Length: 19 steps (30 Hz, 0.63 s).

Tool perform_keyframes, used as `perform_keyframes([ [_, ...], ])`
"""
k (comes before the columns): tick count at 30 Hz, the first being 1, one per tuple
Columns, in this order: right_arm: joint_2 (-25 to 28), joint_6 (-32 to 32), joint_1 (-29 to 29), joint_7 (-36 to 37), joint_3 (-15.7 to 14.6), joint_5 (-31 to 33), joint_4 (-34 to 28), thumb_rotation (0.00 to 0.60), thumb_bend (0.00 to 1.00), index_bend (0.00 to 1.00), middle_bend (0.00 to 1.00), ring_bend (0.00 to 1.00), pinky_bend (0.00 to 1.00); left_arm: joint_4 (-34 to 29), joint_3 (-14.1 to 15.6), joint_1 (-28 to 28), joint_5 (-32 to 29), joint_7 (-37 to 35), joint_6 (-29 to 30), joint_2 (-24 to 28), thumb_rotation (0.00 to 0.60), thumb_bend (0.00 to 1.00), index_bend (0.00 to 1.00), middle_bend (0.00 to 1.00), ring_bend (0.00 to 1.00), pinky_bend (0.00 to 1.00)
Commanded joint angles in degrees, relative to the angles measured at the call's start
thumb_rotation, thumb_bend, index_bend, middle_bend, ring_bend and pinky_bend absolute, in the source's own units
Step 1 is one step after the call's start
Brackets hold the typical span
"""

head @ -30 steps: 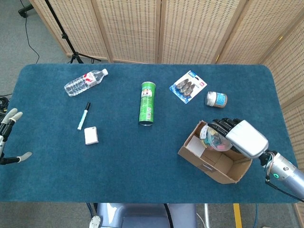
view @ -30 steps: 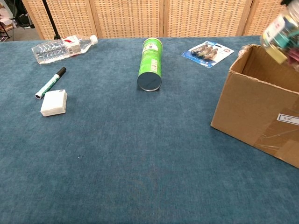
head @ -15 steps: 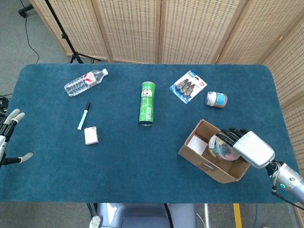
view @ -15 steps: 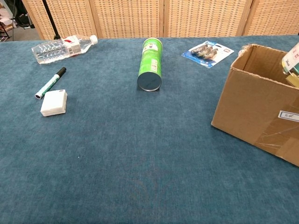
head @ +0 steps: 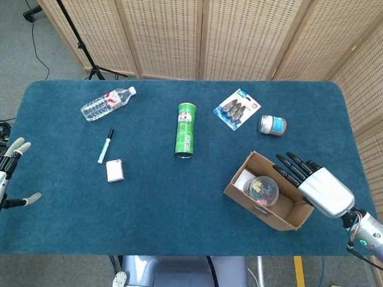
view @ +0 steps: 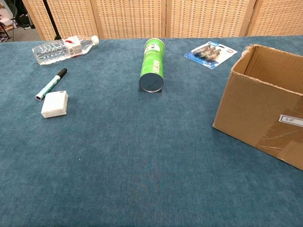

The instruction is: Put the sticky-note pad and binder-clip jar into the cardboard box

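The cardboard box [head: 254, 207] [view: 258, 101] stands open-topped at the table's right front. Inside it lies the clear binder-clip jar [head: 262, 190], full of coloured clips; the chest view hides it behind the box wall. My right hand [head: 315, 183] hovers over the box's right edge with fingers spread, holding nothing and apart from the jar. A white sticky-note pad [head: 115, 170] [view: 54, 104] lies on the cloth at the left, near a marker. My left hand [head: 9, 173] sits at the table's far left edge, fingers apart and holding nothing. A white flat thing [head: 242, 178] shows in the box's left corner.
A water bottle [head: 108, 103] and a black-capped marker [head: 105, 145] lie at the left back. A green tube can [head: 186, 130] lies mid-table. A blister pack [head: 237, 109] and a small lidded jar [head: 272, 125] sit behind the box.
My right hand lowered the binder-clip jar into the box, let it go and spread its fingers, drawing back to the right. The left hand stayed put.
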Motion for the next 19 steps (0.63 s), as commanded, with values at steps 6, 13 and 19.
perform_keyframes([
  [6,-3.4,11.39,-8.11,-0.46,3.58,6.3,-1.08,0.6,0.0,0.03,0.0,0.0,0.23,-0.33,-0.5,1.79,-0.43,3.33,3.8,-1.31,0.6,0.0,0.0,0.0,0.0,0.0],
  [13,-10.47,13.98,-13.64,0.66,4.57,13.61,-1.64,0.6,0.0,0.0,0.0,0.0,0.1,2.31,-0.15,3.58,0.17,4.47,6.95,-4.23,0.6,0.0,0.0,0.0,0.0,0.0],
  [19,-15.32,15.07,-17.36,-0.45,4.3,17.14,-0.78,0.6,0.0,0.0,0.0,0.0,0.03,5.5,-0.03,4.59,0.74,4.84,9.01,-7.06,0.6,0.0,0.0,0.0,0.0,0.0],
])
